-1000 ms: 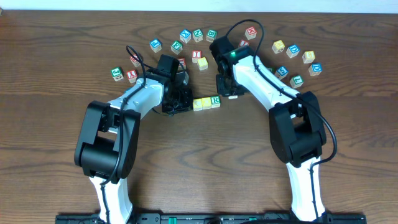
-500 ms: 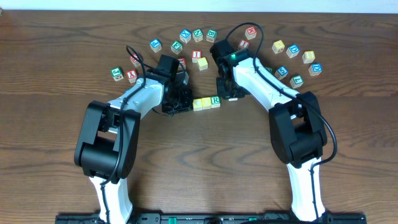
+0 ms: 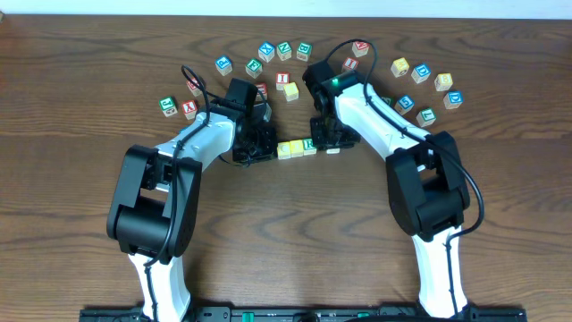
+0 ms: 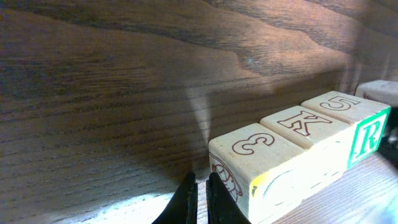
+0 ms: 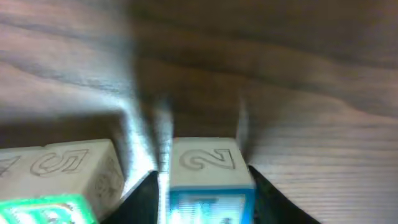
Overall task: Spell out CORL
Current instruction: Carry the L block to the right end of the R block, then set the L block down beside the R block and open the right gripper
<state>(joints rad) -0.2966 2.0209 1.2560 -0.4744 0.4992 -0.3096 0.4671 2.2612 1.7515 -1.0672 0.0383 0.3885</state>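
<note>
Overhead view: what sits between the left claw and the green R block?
Two yellow cubes, side by side, lie between the left gripper and the R cube, plain in the overhead view.

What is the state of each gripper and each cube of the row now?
Left gripper, shut, empty.
Right gripper, open, fingers either side of the blue cube.
End yellow cube, lying flat, free.
Second yellow cube, touching both neighbours.
R cube, closing the row of three.
Blue cube, beside the R cube, a finger between them.
</note>
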